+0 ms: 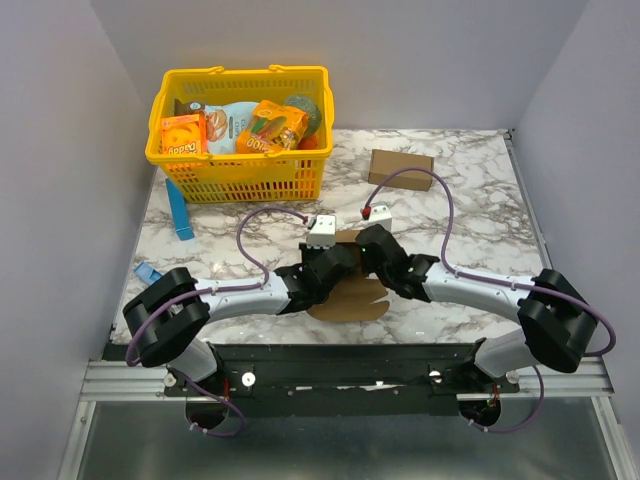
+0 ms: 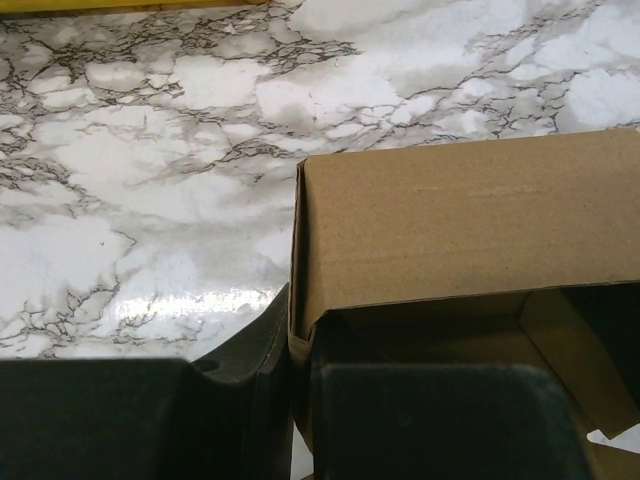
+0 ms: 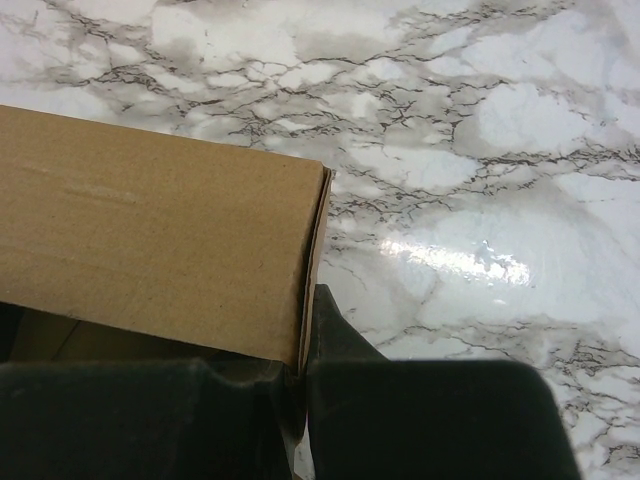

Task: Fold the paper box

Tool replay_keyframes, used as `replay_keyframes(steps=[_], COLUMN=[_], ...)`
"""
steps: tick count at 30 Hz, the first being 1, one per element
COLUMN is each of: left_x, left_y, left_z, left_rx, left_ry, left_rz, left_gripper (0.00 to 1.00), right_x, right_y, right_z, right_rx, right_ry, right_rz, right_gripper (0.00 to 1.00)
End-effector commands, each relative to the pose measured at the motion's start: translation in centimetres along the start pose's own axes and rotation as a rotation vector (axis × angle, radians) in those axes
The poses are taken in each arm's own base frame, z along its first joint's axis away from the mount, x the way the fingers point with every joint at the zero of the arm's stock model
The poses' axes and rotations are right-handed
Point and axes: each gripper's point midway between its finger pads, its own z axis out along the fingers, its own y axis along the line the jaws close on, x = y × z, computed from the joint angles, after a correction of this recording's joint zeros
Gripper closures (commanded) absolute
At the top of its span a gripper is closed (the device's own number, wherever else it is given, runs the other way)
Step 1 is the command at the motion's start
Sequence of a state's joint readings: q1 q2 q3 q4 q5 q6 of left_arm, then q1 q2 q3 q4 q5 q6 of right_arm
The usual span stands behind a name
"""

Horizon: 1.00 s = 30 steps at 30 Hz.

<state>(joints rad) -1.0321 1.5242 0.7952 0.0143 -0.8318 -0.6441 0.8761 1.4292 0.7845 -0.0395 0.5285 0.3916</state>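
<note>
Here left gripper [image 2: 296, 352] and right gripper [image 3: 304, 368] each pinch the plain paper box [image 2: 470, 215] walls; the orange carton [image 1: 183, 136] seemingly reads "Daddy".

A yellow plastic basket [image 1: 250, 178] stands at the far left of the marble surface [image 1: 480, 225]. Inside it, an orange snack box [image 1: 183, 135] leans at the left end, and a second orange box [image 1: 276, 125] lies tilted near the middle, with a pale round packet [image 1: 232, 118] between them. Just near of the basket, a blue strip [image 1: 180, 210] lies on the surface, and a smaller blue piece [image 1: 147, 272] lies at the left edge. A brown carton [image 1: 400, 168] lies at the far right, well apart from the basket.
</note>
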Motion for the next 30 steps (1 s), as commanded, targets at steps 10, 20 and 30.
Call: replay_keyframes(steps=[10, 20, 30], left_x=[3.8, 1.3, -1.1], left_y=[5.4, 0.6, -0.4], left_z=[0.8, 0.0, -3.7], left_rx=[-0.193, 0.026, 0.281], left_ry=[0.109, 0.09, 0.011], left_rz=[0.18, 0.001, -0.045], left_gripper=[0.81, 0.37, 0.01], right_x=[0.1, 0.4, 1.1], right_y=[-3.1, -2.5, -2.1], right_z=[0.1, 0.4, 1.0], right_rx=[0.11, 0.084, 0.068], right_ry=[0.007, 0.027, 0.041], right_rz=[0.001, -0.011, -0.032], right_gripper=[0.99, 0.98, 0.98])
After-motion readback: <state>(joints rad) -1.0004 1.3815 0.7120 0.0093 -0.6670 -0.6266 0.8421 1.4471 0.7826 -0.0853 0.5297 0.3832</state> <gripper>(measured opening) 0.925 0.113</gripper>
